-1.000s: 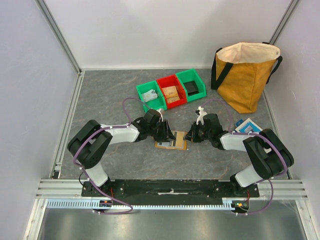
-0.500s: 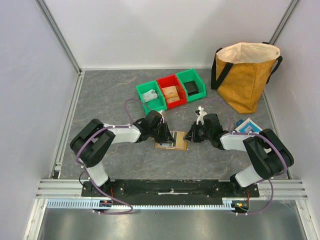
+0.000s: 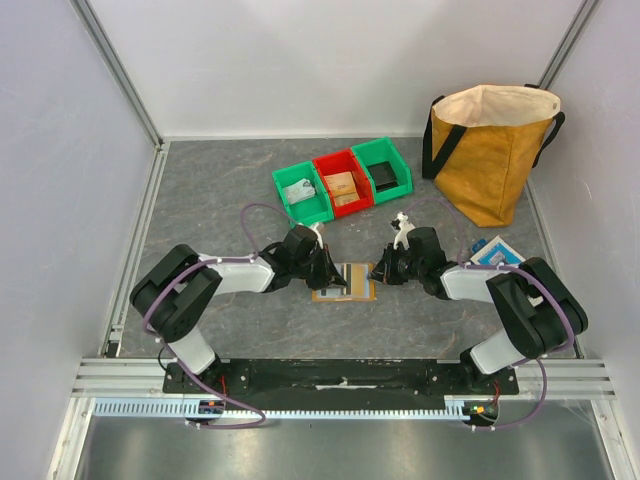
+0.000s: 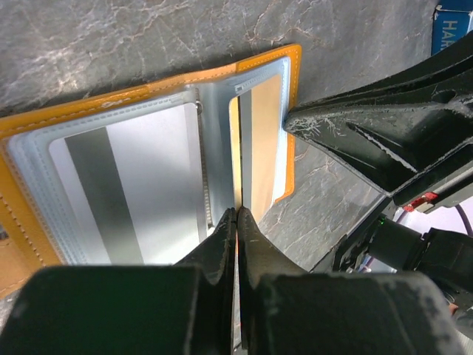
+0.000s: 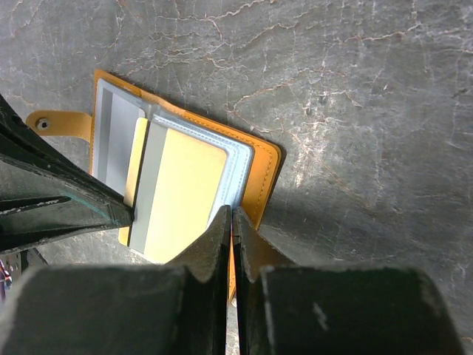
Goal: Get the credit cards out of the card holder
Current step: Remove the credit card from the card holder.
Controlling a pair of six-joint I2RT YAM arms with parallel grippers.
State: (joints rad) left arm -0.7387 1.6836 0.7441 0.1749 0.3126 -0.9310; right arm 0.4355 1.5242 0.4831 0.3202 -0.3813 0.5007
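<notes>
The card holder (image 3: 350, 285) lies open on the table between my two grippers, tan-orange outside with clear sleeves inside (image 4: 159, 148) (image 5: 255, 177). A greyish-white credit card with a dark stripe (image 4: 111, 185) sits in its left sleeve. My left gripper (image 3: 330, 273) (image 4: 236, 213) is shut on the edge of a yellowish credit card with a grey stripe (image 5: 181, 196), seen edge-on in the left wrist view (image 4: 251, 140). This card sticks partly out of its sleeve. My right gripper (image 3: 378, 272) (image 5: 233, 213) is shut on the holder's right edge.
Three bins stand behind the holder: green (image 3: 300, 190), red (image 3: 342, 183) and green (image 3: 383, 170). A mustard bag (image 3: 490, 150) stands at the back right. A blue-and-white box (image 3: 492, 250) lies beside the right arm.
My left arm has drawn back to the left and lowered its elbow, its gripper still at the holder. A striped card now shows at the holder's left side. The right arm has not moved.
</notes>
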